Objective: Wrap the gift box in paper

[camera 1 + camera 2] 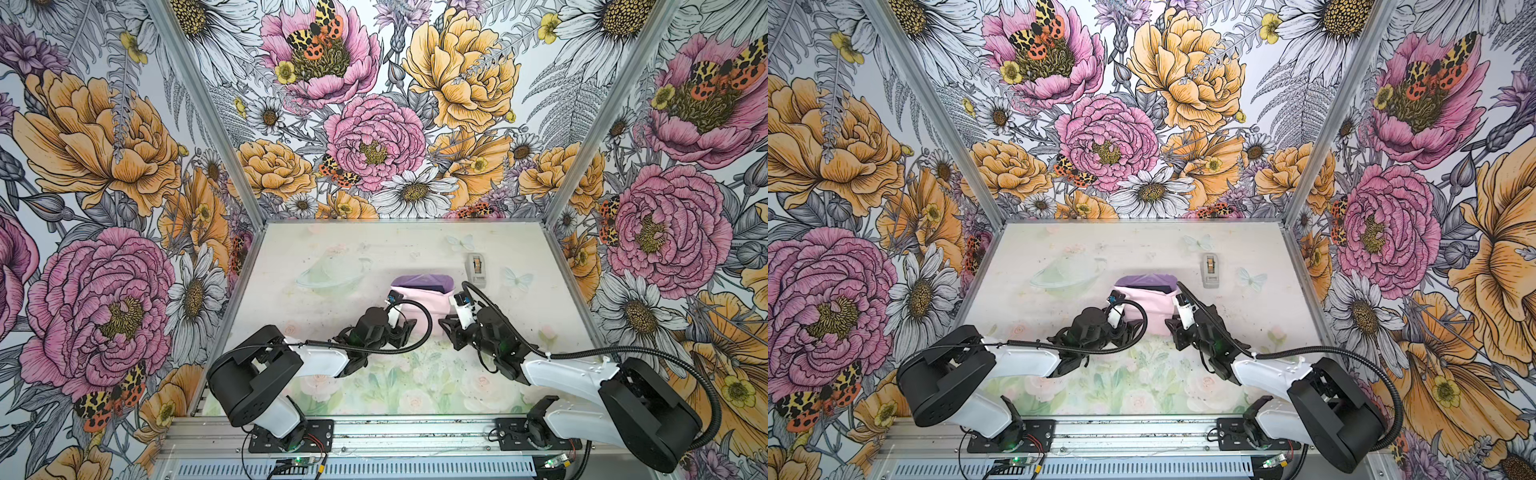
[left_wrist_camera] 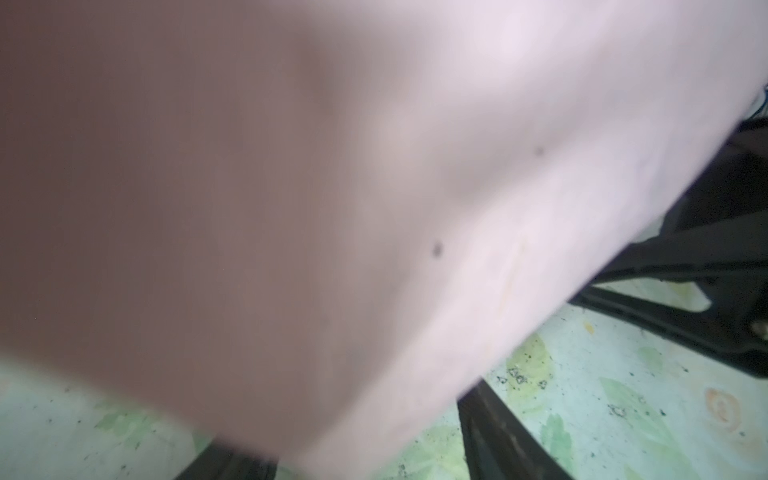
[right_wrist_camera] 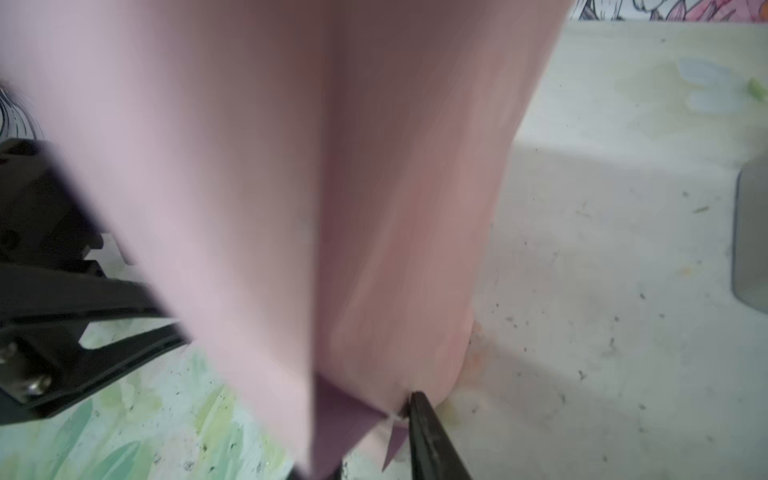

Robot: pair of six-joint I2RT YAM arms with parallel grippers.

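The paper [image 1: 419, 303] lies mid-table, folded up over the gift box [image 1: 438, 286]. Its pale pink face is toward me and a lilac strip runs along the far edge. In both top views only a dark navy patch of the box [image 1: 1163, 287] shows under the fold. My left gripper [image 1: 405, 328] is at the paper's near left edge. In the left wrist view its jaws stand wide apart, and blurred pink paper [image 2: 291, 187] covers them. My right gripper [image 1: 451, 328] is at the near right corner. There one fingertip [image 3: 415, 405] touches the paper's folded corner [image 3: 365, 415], and paper hides the other finger.
A small grey tape dispenser [image 1: 476, 268] stands just beyond and right of the box, also visible in a top view [image 1: 1210, 270]. Floral walls close in the table on three sides. Both arms reach in from the near rail and nearly meet at the paper.
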